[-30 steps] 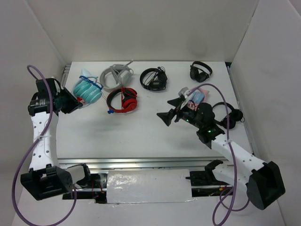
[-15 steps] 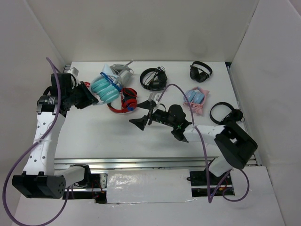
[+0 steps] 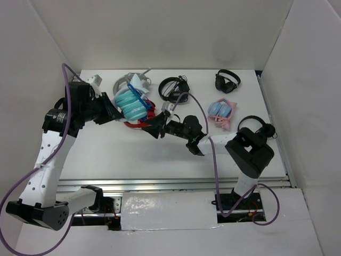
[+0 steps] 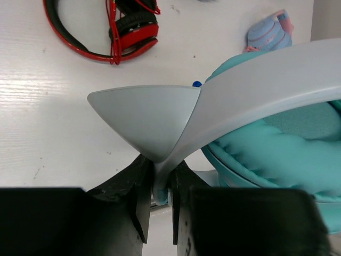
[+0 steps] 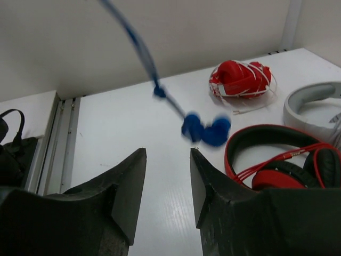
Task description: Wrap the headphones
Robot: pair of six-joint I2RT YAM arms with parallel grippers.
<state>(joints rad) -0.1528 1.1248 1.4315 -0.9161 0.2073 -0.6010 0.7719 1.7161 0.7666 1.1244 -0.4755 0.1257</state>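
Headphones (image 3: 130, 104) in teal hang above the far left part of the worktop (image 3: 117, 154), over the red-and-black headphones (image 4: 136, 29), with the left pincer (image 4: 158, 194) clamped tight on their white band part. The right pincer (image 5: 167, 160) sits just right of them, jaws apart with nothing between. The thin blue cable (image 5: 139, 48) dangles just beyond its fingertips, its end blurred.

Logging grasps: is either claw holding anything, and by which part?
Left claw grips the teal headphones at the base of the white pointed ear. Right claw holds nothing; the blue cable hangs ahead of it.
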